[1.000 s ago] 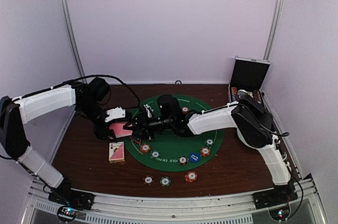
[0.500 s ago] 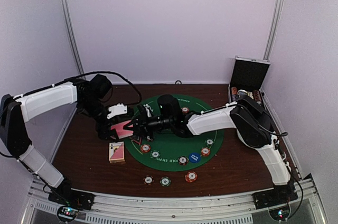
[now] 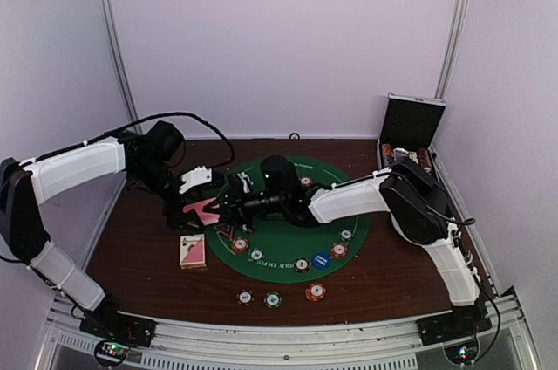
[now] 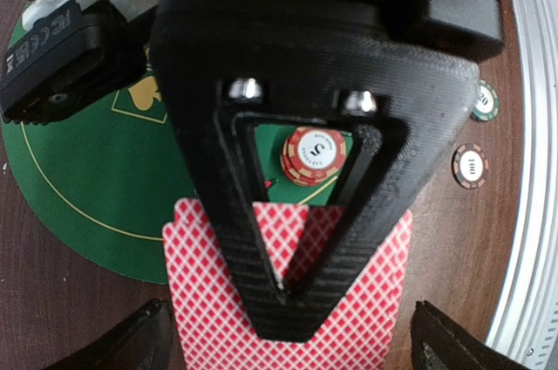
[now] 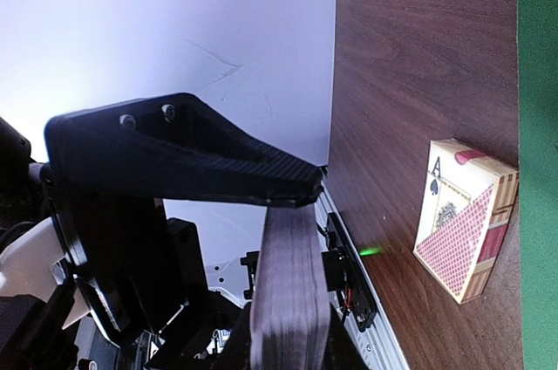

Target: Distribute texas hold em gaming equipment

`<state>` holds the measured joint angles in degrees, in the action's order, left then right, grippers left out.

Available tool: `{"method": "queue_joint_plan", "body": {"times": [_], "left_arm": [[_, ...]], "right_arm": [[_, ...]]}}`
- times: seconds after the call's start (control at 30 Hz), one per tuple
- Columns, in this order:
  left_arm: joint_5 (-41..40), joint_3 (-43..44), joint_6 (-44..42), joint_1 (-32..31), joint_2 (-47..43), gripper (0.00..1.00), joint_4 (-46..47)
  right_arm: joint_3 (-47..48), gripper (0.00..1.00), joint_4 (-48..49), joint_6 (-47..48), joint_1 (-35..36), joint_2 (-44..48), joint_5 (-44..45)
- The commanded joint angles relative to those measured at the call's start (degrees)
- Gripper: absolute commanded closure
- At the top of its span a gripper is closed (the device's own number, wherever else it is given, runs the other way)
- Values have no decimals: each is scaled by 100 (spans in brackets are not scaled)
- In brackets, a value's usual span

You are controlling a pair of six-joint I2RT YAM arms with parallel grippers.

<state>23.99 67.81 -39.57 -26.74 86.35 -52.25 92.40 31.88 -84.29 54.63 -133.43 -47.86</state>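
Red-backed deck (image 4: 209, 300) raised, seemingly on edge, card box (image 3: 193, 250) flat, striped chips (image 3: 316, 291) beside blue disc (image 3: 322, 259)

The left arm (image 3: 83, 169) is reaching rightward with its elbow bent, and the left hand (image 3: 188, 206) is facing the other with its fingers (image 4: 144, 342) spread wide (only their tips are showing at the bottom corners of its wrist view). The right arm (image 3: 357, 195) is stretching leftward, nearly level, and the right hand (image 3: 225, 208) is pinching a stack of cards (image 4: 209, 300) between its fingers.
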Motion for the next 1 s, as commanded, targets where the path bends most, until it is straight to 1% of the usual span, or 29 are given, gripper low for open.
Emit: {"method": "queue_joint_plan", "body": {"times": [0.0, 0.07, 0.27, 0.43, 0.6, 0.77, 0.87, 0.97], "left_arm": [[232, -160, -62, -33, -117, 2, 237], [158, -247, -147, -33, -151, 3, 249], [-32, -430, -326, -33, -201, 8, 368], [-113, -332, -388, -33, -198, 11, 482], [-121, -251, -443, -33, -115, 21, 519], [-152, -225, -468, -33, -159, 38, 507], [-171, -180, -446, -33, -217, 42, 480], [-172, -172, -421, -33, -270, 42, 470]], "right_arm": [[118, 100, 424, -151, 12, 185, -70], [113, 100, 487, -197, 23, 195, -74], [183, 100, 562, -311, 37, 134, -128], [221, 100, 592, -404, 48, 38, -217], [191, 100, 556, -398, 48, 11, -259], [94, 100, 259, -213, 48, 42, -202], [69, 100, 51, -94, 43, 45, -162], [116, 100, -304, 112, 39, 53, -94]]}}
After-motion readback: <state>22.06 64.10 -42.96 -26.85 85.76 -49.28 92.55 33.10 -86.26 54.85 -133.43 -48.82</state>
